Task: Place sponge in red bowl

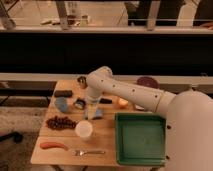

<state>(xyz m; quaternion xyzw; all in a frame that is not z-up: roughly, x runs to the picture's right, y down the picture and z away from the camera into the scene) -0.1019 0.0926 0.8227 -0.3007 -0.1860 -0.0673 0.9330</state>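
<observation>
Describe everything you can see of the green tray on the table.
The green tray is rectangular and shallow, with a raised rim and rounded corners. It looks like plastic, and its floor is a lighter green. It lies flat on the right front part of the wooden table. The robot's white body crosses its right edge in this view. The gripper hangs over the table to the tray's left, well apart from it.

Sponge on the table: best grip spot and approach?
Pinch the sponge across its narrow width, mid-length, coming straight down. It lies flat on the table, so it offers no tall sides to catch from the side. The gripper hangs right over it, and the white cup sits close in front.
</observation>
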